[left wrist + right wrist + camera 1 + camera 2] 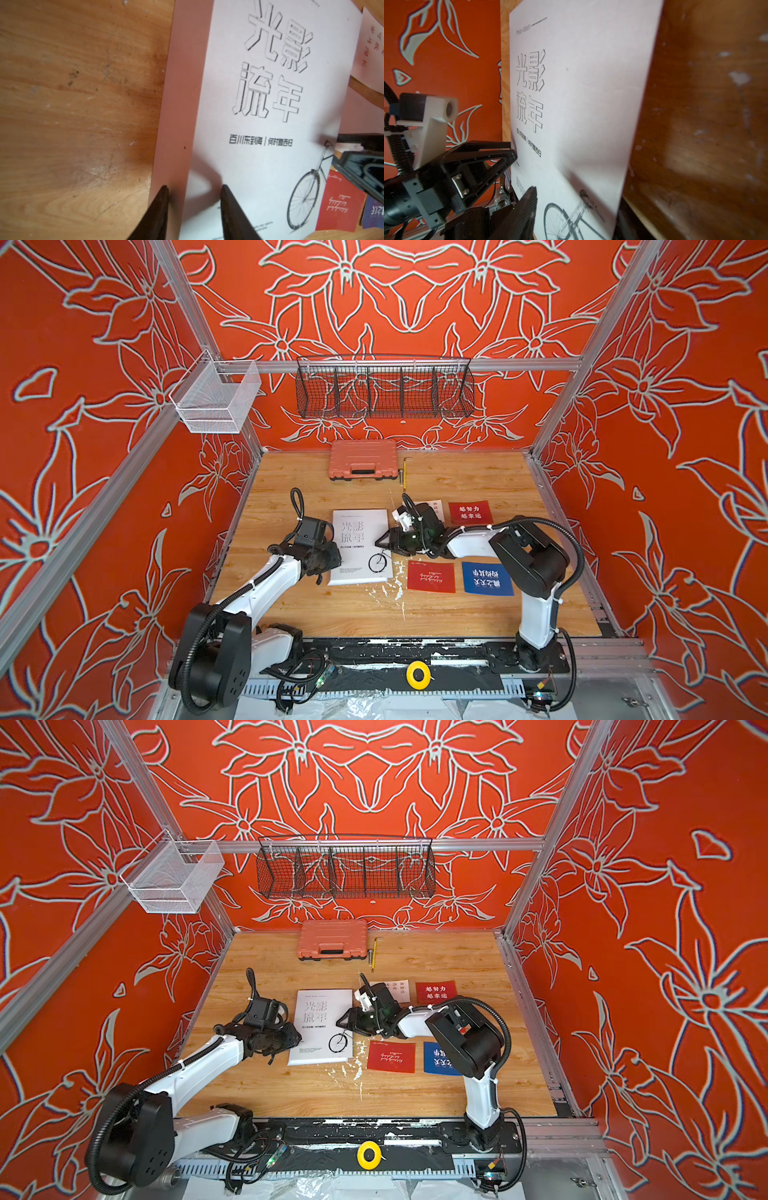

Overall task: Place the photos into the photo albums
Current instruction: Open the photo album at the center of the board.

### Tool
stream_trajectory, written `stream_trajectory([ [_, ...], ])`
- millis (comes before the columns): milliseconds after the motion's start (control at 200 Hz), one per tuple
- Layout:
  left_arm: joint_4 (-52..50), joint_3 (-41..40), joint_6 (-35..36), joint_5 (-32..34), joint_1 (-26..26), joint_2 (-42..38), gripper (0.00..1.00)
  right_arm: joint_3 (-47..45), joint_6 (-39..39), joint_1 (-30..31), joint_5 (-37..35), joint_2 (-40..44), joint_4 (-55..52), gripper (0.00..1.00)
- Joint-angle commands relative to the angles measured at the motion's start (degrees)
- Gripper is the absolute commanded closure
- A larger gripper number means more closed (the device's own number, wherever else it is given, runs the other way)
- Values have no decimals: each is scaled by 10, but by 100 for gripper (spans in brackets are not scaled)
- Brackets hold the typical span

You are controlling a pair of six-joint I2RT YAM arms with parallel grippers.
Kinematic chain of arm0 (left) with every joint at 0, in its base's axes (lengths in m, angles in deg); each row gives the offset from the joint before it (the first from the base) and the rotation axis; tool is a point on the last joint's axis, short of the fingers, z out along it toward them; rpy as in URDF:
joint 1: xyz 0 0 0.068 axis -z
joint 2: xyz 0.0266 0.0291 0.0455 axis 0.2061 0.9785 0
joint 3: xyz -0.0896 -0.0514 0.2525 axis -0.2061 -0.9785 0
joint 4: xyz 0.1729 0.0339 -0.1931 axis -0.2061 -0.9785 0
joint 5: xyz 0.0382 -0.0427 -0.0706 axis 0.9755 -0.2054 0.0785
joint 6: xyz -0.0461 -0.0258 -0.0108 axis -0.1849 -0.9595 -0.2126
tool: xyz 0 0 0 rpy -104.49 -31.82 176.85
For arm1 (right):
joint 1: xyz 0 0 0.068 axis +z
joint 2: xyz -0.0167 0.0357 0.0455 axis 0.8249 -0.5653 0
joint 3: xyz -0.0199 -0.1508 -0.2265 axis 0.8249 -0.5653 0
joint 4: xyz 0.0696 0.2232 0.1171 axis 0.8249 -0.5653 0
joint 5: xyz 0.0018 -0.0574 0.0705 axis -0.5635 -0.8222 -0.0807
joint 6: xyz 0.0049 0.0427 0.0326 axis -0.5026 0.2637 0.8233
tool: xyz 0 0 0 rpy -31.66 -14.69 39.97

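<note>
Left end effector point(194, 187) apart, astride thin white album point(249, 166) edge, right end effector point(379, 541) apart

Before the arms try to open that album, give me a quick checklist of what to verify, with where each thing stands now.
1. Photo album closed, flat on the table, cover up: ok.
2. Left gripper jaws apart, straddling the album's left edge: ok.
3. Right gripper at the album's opposite edge, jaws apart: ok.
4. Either gripper's finger actually under the cover: cannot tell.
5. Near red photo and blue photo lying clear of the album: ok.
6. Every photo in sight: cannot tell; the right arm half hides the white photo and covers part of the table.
</note>
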Motion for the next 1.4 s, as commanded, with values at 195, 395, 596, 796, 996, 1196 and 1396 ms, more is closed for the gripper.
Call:
stream_trajectory([
  [195, 4, 14, 0, -32, 0, 40, 62, -5, 21, 8, 43, 43, 56, 48],
  [395, 12, 23, 5, -49, 0, 61, 62, -11, 7, 8, 35, 65, 31, 49],
  [596, 4, 28, 7, -43, 0, 61, 62, -4, -27, 8, 8, 80, -34, 49],
  [796, -8, 24, 7, -21, 0, 37, 62, 14, -57, 9, -10, 90, -98, 49],
  [996, -15, 24, 8, -14, 0, 26, 62, 24, -74, 12, -18, 98, -131, 49],
  [1196, -19, 26, 7, -10, -1, 21, 62, 25, -45, 18, 21, 81, -68, 52],
  [1396, -33, 26, 6, 3, -5, -8, 62, 42, -23, 27, 42, 79, -38, 70],
])
